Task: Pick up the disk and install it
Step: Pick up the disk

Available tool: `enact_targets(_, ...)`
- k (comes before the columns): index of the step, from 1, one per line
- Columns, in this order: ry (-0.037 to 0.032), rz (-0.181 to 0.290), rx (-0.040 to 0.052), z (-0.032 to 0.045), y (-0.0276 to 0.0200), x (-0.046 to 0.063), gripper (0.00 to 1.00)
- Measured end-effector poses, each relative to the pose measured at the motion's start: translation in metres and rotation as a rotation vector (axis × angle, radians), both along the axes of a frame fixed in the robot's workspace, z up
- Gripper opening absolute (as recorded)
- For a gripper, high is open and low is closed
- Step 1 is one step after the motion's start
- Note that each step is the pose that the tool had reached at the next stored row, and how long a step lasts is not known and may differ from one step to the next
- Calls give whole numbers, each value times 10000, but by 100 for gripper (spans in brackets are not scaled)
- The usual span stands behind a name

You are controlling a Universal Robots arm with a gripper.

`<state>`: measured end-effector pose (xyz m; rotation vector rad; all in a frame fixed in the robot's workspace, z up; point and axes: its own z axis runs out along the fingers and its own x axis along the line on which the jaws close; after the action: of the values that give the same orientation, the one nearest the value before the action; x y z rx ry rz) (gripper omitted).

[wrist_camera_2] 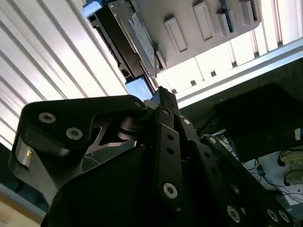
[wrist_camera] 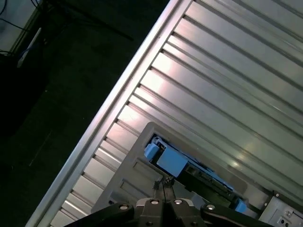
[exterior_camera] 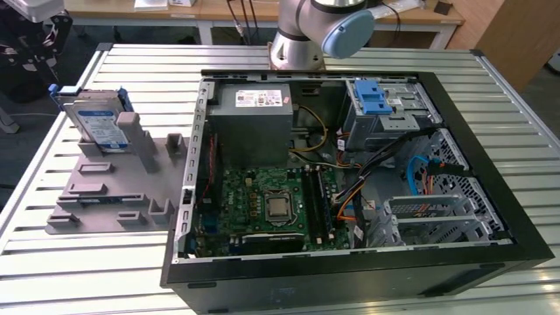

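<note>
The disk (exterior_camera: 94, 122) stands on edge, leaning slightly, in a slot at the far end of a grey plastic holder (exterior_camera: 114, 190), which lies on the ribbed metal tabletop (exterior_camera: 88, 275) at the exterior view's left of an open computer case (exterior_camera: 350, 282). Blue rails frame the disk, and its white-and-blue label faces the near side. The arm (exterior_camera: 311, 33) rises at the far edge of the tabletop, behind the case. Inside the case, a grey drive cage (exterior_camera: 394, 115) with a blue latch sits at the far right corner, a power supply box (exterior_camera: 254, 125) at the far left, and a green circuit board (exterior_camera: 271, 203) nearer. In both wrist views the 2 jaws are pressed together with nothing between them, their tips pointing toward the disk (wrist_camera: 203, 178) and its blue rail but apart from it. In the second wrist view the disk (wrist_camera_2: 118, 38) shows edge-on in the holder beyond the tips.
</note>
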<state>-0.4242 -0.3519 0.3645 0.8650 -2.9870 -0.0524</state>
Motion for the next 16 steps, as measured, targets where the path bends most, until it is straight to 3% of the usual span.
enact_targets(13, -4, 1980, 6, -5, 0, 0, 11)
enact_targets(16, -69, 2362, 18, -5, 0, 1, 11)
